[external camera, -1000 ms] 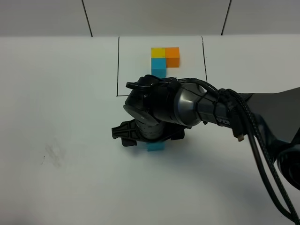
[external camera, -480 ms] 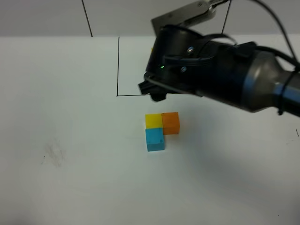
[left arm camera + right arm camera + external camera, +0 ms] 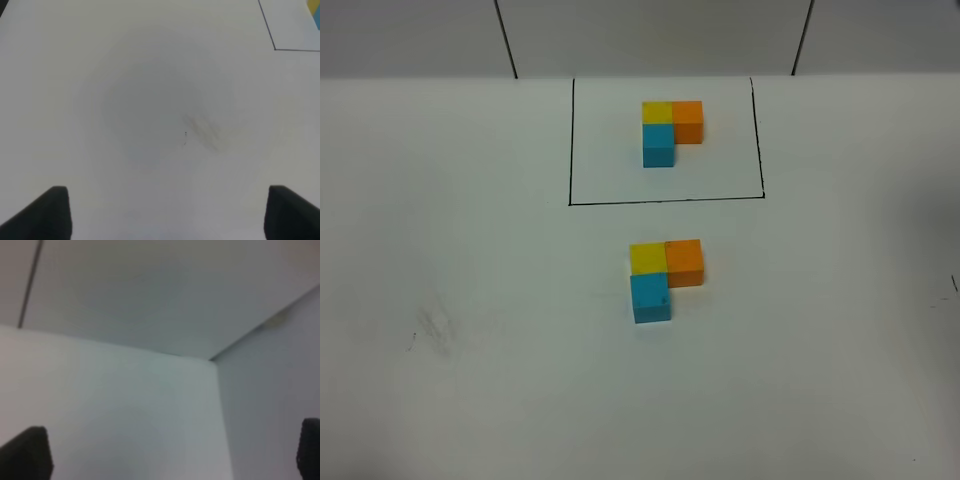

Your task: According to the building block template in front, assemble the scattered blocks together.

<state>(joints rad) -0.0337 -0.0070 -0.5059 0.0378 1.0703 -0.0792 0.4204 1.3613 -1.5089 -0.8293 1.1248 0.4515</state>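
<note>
The building block template (image 3: pixel 670 130) is an L of yellow, orange and sky-blue cubes inside a thin black drawn rectangle at the table's back. In front of the frame, the unframed yellow cube (image 3: pixel 647 257), orange cube (image 3: pixel 685 262) and sky-blue cube (image 3: pixel 651 297) sit pressed together in the same L shape. Neither arm shows in the exterior high view. My left gripper (image 3: pixel 167 212) is open over bare table, with only its dark fingertips (image 3: pixel 47 212) visible. My right gripper (image 3: pixel 165 452) is open and empty, facing a blurred white surface.
A faint grey smudge (image 3: pixel 435 330) marks the table at the left; it also shows in the left wrist view (image 3: pixel 200 130). A corner of the black frame line (image 3: pixel 275 47) shows in the left wrist view. Black seam lines run on the back wall (image 3: pixel 505 40).
My right arm has lifted off the three joined cubes and drawn away to the right, out of the exterior high view. The cubes stay where it left them.
</note>
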